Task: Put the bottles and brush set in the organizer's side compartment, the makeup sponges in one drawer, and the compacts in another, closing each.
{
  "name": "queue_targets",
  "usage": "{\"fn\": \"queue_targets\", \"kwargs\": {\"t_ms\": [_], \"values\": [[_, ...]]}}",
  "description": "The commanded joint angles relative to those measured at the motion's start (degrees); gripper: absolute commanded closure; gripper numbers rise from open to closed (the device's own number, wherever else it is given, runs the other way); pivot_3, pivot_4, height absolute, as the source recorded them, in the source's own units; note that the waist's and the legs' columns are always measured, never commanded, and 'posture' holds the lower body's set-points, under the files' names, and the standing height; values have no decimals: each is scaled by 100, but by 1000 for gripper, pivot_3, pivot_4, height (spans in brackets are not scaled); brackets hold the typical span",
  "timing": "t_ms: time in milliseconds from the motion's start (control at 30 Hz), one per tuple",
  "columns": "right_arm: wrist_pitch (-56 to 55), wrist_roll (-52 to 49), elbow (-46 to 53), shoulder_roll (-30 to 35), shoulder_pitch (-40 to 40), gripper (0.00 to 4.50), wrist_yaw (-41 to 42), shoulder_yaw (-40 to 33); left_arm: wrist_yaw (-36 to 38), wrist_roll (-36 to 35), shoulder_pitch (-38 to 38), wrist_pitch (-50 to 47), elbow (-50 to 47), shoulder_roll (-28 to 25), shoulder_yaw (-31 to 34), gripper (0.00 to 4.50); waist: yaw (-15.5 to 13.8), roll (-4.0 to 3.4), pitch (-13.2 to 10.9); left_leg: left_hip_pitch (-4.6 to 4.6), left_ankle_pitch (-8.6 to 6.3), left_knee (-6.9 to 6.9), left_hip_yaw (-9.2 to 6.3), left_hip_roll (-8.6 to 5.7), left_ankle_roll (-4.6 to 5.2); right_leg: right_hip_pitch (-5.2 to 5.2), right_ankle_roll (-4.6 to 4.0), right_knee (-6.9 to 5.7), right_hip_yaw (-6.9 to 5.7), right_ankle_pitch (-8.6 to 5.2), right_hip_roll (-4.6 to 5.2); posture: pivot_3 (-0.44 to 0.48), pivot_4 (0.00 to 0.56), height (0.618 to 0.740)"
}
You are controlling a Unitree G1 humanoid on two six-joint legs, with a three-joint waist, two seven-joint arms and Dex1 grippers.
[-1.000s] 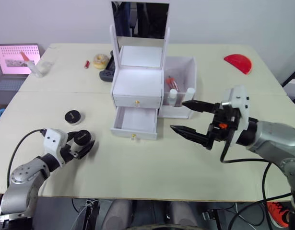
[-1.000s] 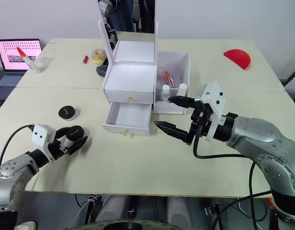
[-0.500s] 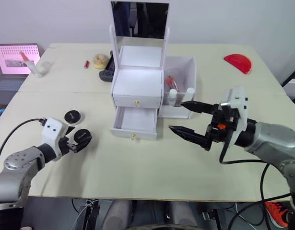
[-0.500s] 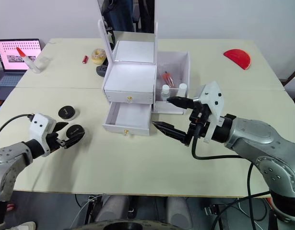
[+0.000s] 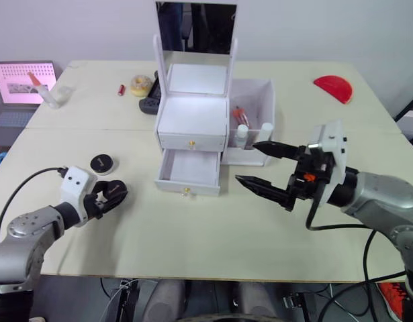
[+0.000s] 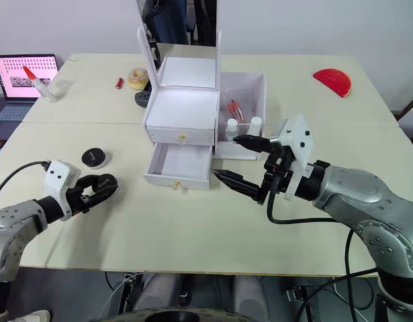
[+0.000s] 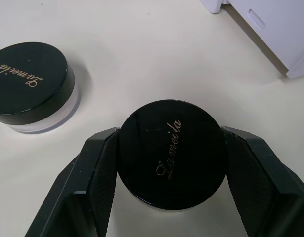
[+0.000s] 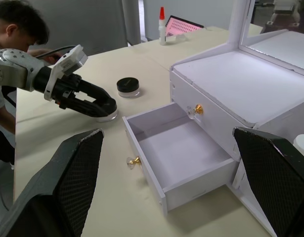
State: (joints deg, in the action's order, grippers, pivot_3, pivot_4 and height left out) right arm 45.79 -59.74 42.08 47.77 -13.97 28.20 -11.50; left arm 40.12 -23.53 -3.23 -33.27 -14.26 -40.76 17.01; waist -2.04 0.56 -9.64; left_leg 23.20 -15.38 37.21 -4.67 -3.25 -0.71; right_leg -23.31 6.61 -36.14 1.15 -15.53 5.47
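My left gripper (image 5: 114,192) is shut on a round black compact (image 7: 171,153) low over the table, front left. The other compact (image 5: 101,163) lies just behind it. In the middle stands the white organizer (image 5: 191,124) with its mirror. Its top drawer is shut, and the bottom drawer (image 5: 189,171) is pulled out and looks empty. Two white-capped bottles (image 5: 241,134) and the brush set (image 5: 240,115) stand in the side compartment (image 5: 256,94). Right of the open drawer, my right gripper (image 5: 246,162) hovers open and empty. The makeup sponges are hidden.
A laptop (image 5: 21,84) and a pink-tipped white tube (image 5: 45,94) sit at the far left. A ring-shaped item (image 5: 140,84) and a black object (image 5: 150,102) lie behind the organizer. A red semicircular piece (image 5: 332,87) is far right. A person (image 8: 13,29) sits beyond the left edge.
My left arm has shifted its wrist slightly, and its fingers now sit snug around the near compact, which stays in almost the same spot. The right gripper has barely moved.
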Motion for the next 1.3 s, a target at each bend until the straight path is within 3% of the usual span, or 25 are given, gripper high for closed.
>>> {"fn": "queue_targets", "kwargs": {"t_ms": [33,200,333,533,767,1300], "values": [[-62,-74,165,-9,-13,0,-21,-88,300,-300,232,51,-275,-301,365,1887,0,1,0,1,0,0,0,0,0,-1,0,0,0,0,0,0,150,740],[-77,-34,151,-36,-12,0,-32,-42,1028,-1000,741,-264,-575,-802,370,1887,-6,0,-1,3,0,1,1,-1,0,-1,-1,2,0,-1,2,0,150,740],[-115,52,156,-97,7,0,-65,32,1632,-1367,1418,-499,-705,-1125,-124,1887,-3,0,-1,5,0,1,0,-1,0,-3,-1,1,-2,0,0,0,150,740],[-140,158,291,-206,131,0,-229,61,1904,-920,2666,-279,-142,-862,-1304,1887,8,-1,-2,3,2,2,1,-1,-1,-2,3,-4,-6,2,-11,0,150,740],[-136,101,570,-196,421,0,-507,-139,2230,-403,3354,60,538,-517,-2123,1887,130,0,-3,6,2,1,-3,0,-1,-6,10,-10,-8,5,-30,0,150,740],[-171,-116,868,-167,696,0,-978,-275,2532,118,3629,261,1086,-352,-2442,1887,165,1,-3,5,3,9,-2,2,0,-7,15,-20,-6,8,-37,0,150,740]]}}
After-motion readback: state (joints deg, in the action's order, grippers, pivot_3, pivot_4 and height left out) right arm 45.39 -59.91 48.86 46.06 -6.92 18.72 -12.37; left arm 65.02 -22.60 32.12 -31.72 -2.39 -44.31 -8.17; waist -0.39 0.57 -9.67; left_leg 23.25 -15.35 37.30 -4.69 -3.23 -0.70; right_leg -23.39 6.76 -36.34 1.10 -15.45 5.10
